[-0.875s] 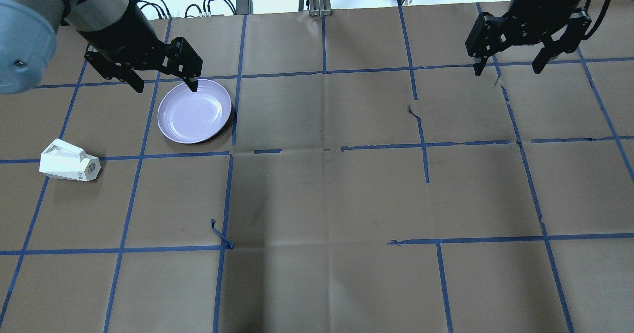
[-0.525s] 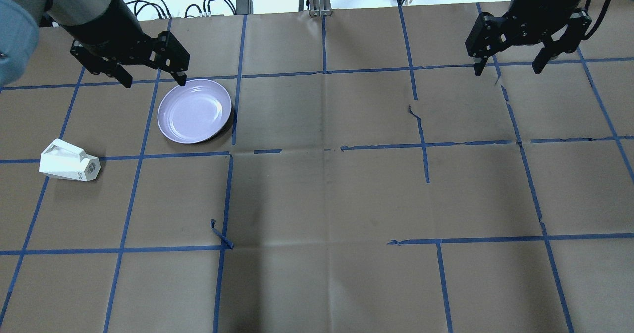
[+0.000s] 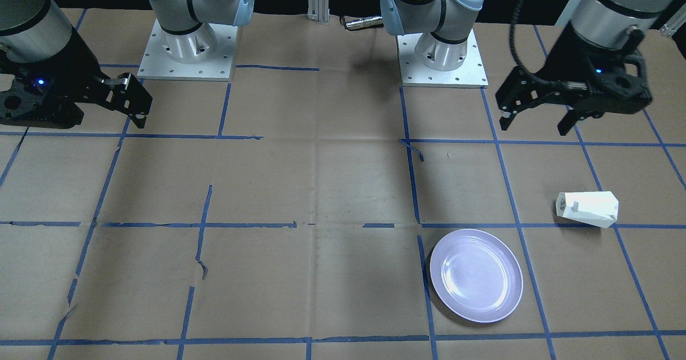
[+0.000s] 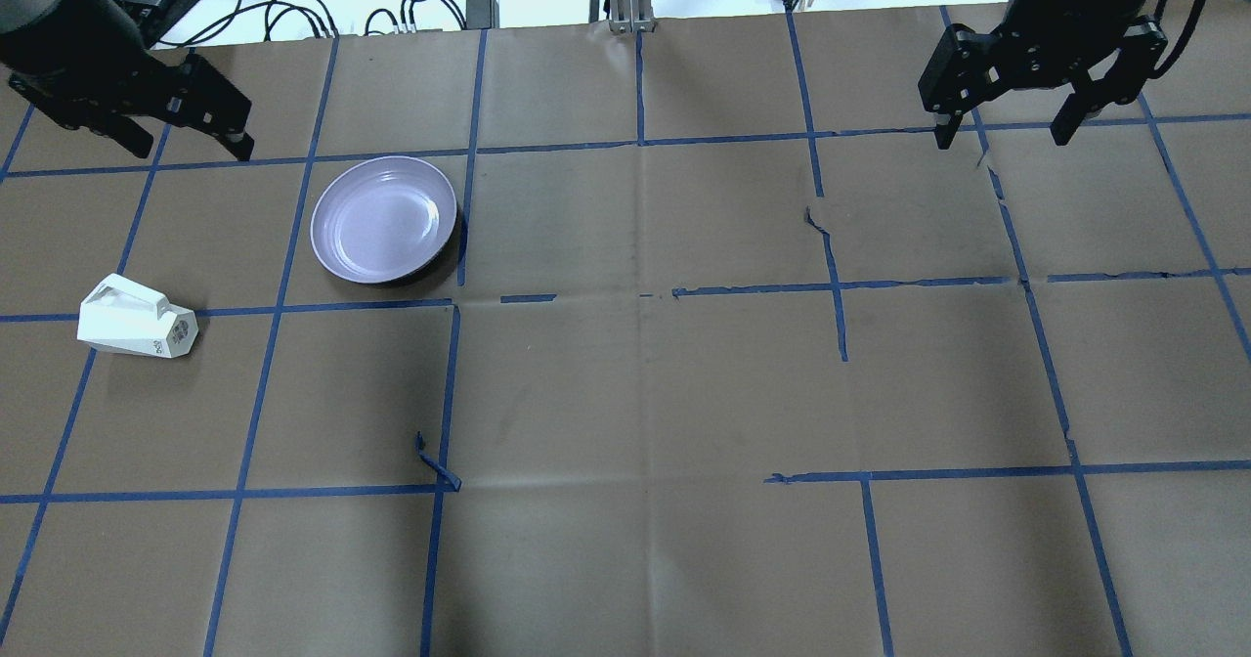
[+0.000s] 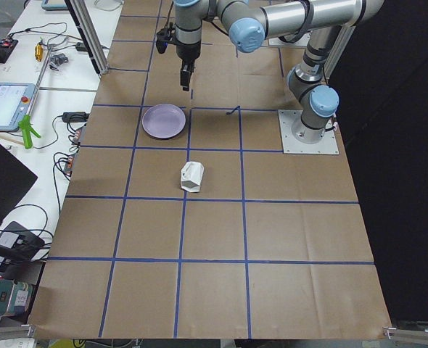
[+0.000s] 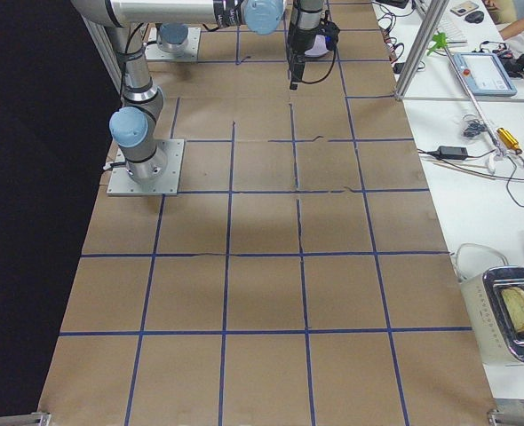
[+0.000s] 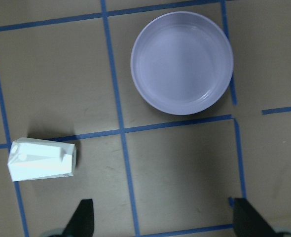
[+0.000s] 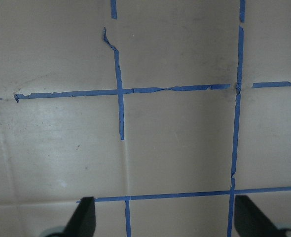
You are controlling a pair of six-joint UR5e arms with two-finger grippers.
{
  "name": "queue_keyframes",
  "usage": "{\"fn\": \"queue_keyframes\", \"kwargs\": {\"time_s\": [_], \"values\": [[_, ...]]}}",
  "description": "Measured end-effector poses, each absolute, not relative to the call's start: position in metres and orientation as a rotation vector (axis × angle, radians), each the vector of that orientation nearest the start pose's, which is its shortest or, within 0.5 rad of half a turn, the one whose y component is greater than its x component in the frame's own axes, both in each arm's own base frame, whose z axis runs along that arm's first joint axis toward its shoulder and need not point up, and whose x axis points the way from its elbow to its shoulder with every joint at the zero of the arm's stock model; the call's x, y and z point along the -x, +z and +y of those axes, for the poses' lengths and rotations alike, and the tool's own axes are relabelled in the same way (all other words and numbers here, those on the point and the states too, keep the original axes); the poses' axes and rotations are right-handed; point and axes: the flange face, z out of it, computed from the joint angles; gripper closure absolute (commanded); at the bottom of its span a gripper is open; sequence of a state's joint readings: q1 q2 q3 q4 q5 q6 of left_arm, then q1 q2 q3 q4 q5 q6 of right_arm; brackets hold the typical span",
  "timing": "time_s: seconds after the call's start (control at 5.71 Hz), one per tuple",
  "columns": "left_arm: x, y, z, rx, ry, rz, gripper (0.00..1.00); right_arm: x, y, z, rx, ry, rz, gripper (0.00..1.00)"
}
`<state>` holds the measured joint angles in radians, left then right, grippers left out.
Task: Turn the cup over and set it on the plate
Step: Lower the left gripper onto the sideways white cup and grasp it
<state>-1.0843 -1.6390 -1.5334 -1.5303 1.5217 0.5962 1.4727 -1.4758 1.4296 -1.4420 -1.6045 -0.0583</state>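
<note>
Front: cup (image 3: pixel 587 209) lying on side on table (image 3: pixel 321 188), near plate (image 3: pixel 476 275), not touching; plate bare.
Overhead: L gripper (image 4: pixel 193 147) jaws apart, empty, well above cup; R gripper (image 4: pixel 1000 139) likewise, far off.
L wrist: nothing gripped. Looks unstarted: grasp, flip, place all left.

Table surface: brown paper (image 4: pixel 625 393), blue tape grid (image 4: pixel 723 138)
Side bench: white (image 6: pixel 475 213), metal tray (image 6: pixel 514 312)
Beyond table: black backdrop (image 5: pixel 406 181)
Light: even, soft shadows
</note>
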Motion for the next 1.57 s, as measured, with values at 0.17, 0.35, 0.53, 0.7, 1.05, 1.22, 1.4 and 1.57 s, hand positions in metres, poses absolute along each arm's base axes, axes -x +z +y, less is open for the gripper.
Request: {"fn": "queue_keyframes", "kwargs": {"time_s": [0.17, 0.35, 0.53, 0.7, 1.05, 1.22, 1.4, 1.57], "values": [[-0.195, 0.442, -0.525, -0.188, -0.022, 3.234, 0.01, -0.078, 0.496, -0.533, -0.061, 0.135, 3.165, 0.00], [-0.258, 0.403, -0.523, -0.235, -0.025, 3.306, 0.01, -0.078, 0.496, -0.533, -0.061, 0.135, 3.165, 0.00], [-0.310, 0.366, -0.523, -0.298, -0.042, 3.365, 0.01, -0.078, 0.496, -0.533, -0.061, 0.135, 3.165, 0.00], [-0.348, 0.338, -0.529, -0.379, -0.064, 3.407, 0.01, -0.078, 0.496, -0.533, -0.061, 0.135, 3.165, 0.00], [-0.396, 0.273, -0.526, -0.615, -0.094, 3.537, 0.01, -0.078, 0.496, -0.533, -0.061, 0.135, 3.165, 0.00], [-0.403, 0.243, -0.517, -0.717, -0.087, 3.609, 0.01, -0.078, 0.496, -0.533, -0.061, 0.135, 3.165, 0.00], [-0.403, 0.219, -0.512, -0.785, -0.073, 3.672, 0.02, -0.078, 0.496, -0.533, -0.061, 0.135, 3.165, 0.00], [-0.402, 0.202, -0.510, -0.841, -0.077, 3.705, 0.10, -0.078, 0.496, -0.533, -0.061, 0.135, 3.165, 0.00]]}}
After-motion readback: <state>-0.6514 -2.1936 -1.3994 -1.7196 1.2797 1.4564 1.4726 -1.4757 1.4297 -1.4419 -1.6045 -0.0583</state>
